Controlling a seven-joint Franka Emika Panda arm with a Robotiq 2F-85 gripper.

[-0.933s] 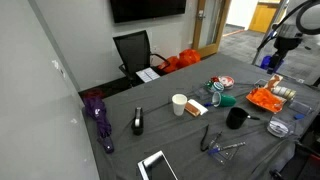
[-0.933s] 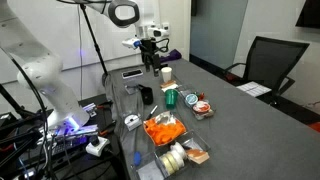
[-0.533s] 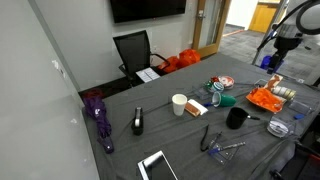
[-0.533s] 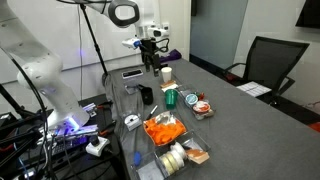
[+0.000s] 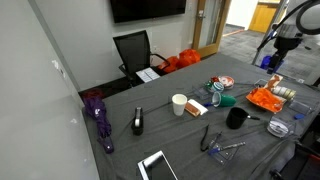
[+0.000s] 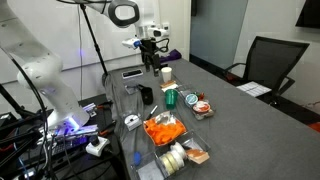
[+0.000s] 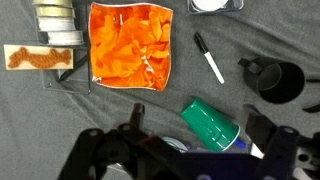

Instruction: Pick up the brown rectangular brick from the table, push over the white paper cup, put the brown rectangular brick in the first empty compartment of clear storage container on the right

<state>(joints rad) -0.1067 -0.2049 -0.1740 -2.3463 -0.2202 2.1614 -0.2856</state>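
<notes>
A grey tabletop fills an office room, with one dark screen on the wall and one black chair behind it.

One white paper cup stands upright near the middle of the tabletop. A small pale flat piece lies just beside it, on the side toward the one black mug. The brown brick should be in this area, but at this size I cannot pick it out for certain. In an exterior view the cup stands at the far end of the row of things, below the arm.

The tool hangs above the tabletop. In the wrist view its two fingers are spread wide with nothing held between them. One green plastic cup lies on its side on the cloth below, between the fingers only as the camera sees it. The mug is well off toward the right edge of that view.

Also in the wrist view are one marker pen and one clear tray of orange pieces. Next to the tray there is a stack of tape rolls — I cannot tell how many.

One purple umbrella lies folded near the tabletop's edge, well apart from the cup.
</notes>
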